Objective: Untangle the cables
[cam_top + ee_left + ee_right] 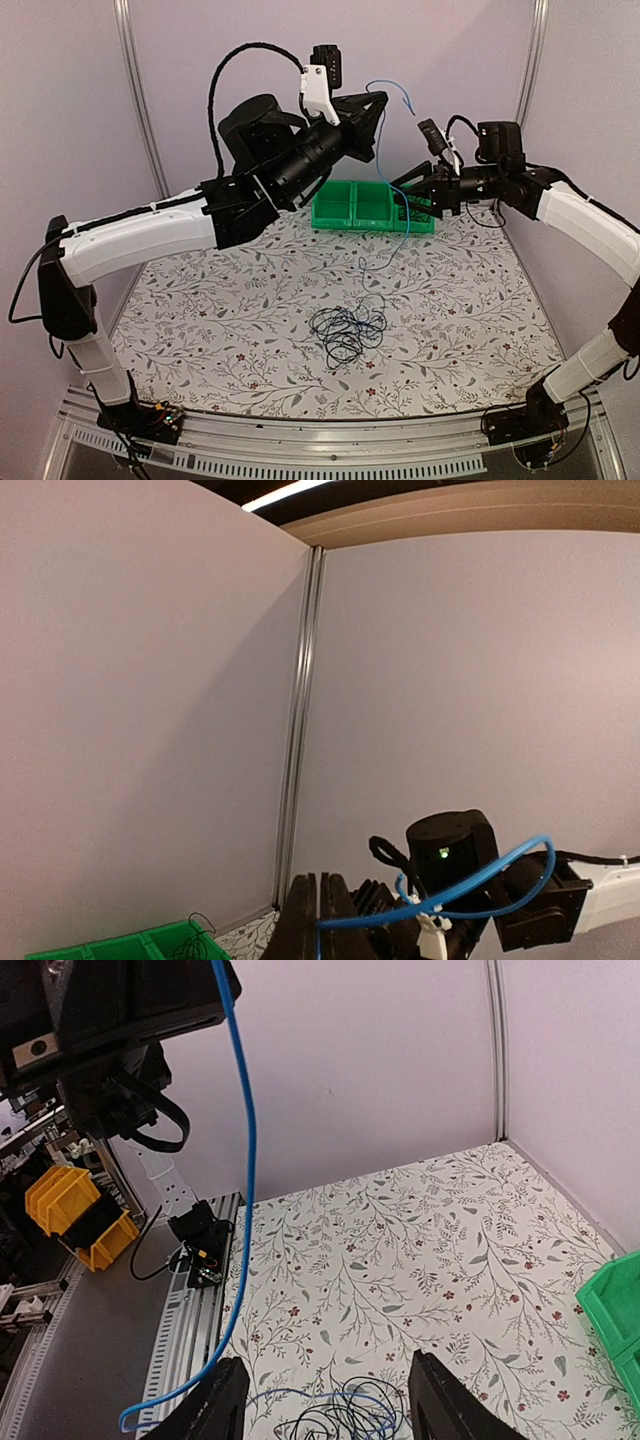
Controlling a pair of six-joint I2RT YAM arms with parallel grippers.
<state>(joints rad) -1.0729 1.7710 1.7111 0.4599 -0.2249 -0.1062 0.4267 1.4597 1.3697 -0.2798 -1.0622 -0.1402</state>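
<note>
Left gripper [372,105] high, pinched tight on blue cable [250,1160]. Cable hangs near-vertical down to tangle [347,330] on table [480,300]. Right gripper [330,1400] nearer hanging span, fingers spread, empty. Cable seemingly just outside gap.

Thin black cables [340,335] lay in a small, loose tangle of loops on the table, a little toward 6 o'clock from its centre in the overhead view. One blue cable [248,1160], its lower end looped among them, rose from the heap toward 12 o'clock, strung high above the surface, its free tip curling over toward 3 o'clock.
</note>
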